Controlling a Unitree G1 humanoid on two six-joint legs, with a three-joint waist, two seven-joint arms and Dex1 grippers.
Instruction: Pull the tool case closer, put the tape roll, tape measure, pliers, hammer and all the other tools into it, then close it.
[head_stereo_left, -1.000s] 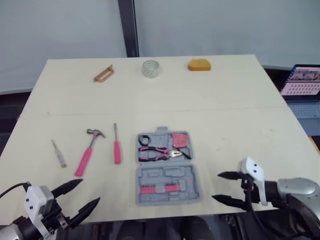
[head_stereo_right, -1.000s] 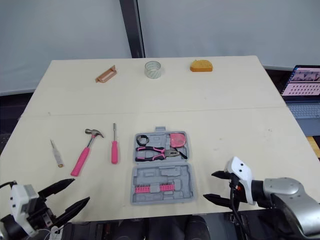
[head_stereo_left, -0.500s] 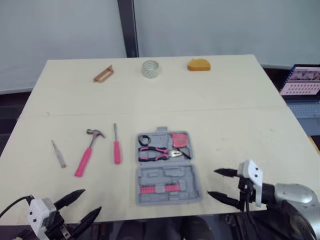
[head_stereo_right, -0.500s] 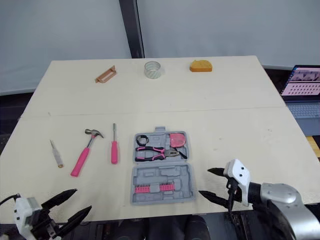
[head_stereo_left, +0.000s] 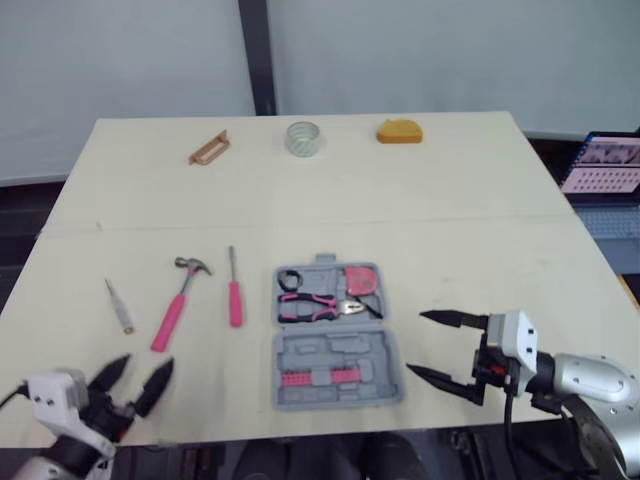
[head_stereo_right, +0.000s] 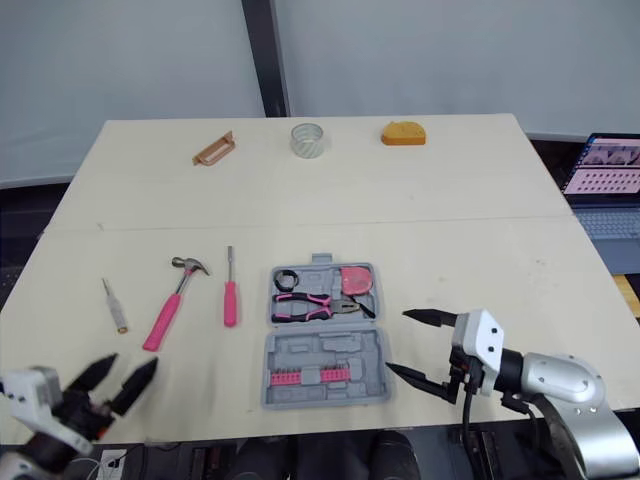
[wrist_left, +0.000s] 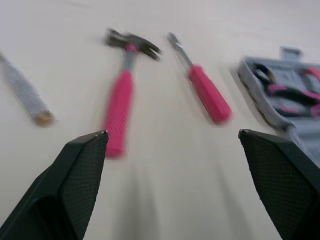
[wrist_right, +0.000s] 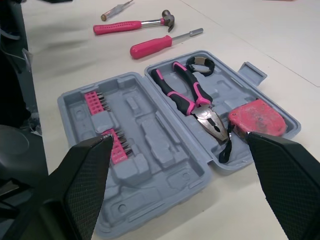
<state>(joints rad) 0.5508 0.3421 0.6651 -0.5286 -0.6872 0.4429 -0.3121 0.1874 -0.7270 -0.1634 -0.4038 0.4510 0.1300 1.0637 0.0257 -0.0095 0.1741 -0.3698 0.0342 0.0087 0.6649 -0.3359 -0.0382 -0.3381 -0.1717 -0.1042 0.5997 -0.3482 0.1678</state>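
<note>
A: Entry one, front edge of the bench (head_stereo_left: 450, 230)?

B: Left gripper (head_stereo_left: 148, 361), by the near left corner. Fingers spread, nothing held. Right gripper (head_stereo_left: 414, 343), near right side. Fingers spread wide, empty, tips aimed at the tool case (head_stereo_left: 340, 355) and close by its right edge. Contact not discernible.

A: Case condition?

B: Grey, lying open and flat, just back from the front edge, roughly centred. Near half: moulded recesses, with a row of pink bits (head_stereo_left: 308, 378). Far half: pliers (head_stereo_left: 315, 305) with pink-and-black handles, lying crosswise. Pink-red tape measure (head_stereo_left: 361, 279) in the far right corner. Small black ring (head_stereo_left: 290, 280) in the far left corner.

A: Loose on the bench, left of the case?

B: Screwdriver (head_stereo_left: 234, 295), pink handle, nearest the case but apart from it, shaft pointing away. Hammer (head_stereo_left: 177, 300), pink handle, further left, head at the far end, lying at a slant. Slim pale-handled tool (head_stereo_left: 119, 306), furthest left, well apart from the hammer.

A: Far edge?

B: Three items in a row, well apart from the case. Flat brown tool (head_stereo_left: 208, 148) on the left. Tape roll (head_stereo_left: 302, 138) in the middle, pale, lying flat. Orange item (head_stereo_left: 398, 130) on the right, kind not clear.

A: Off the bench?

B: Laptop (head_stereo_left: 608, 165), screen lit, beyond the right edge.
</note>
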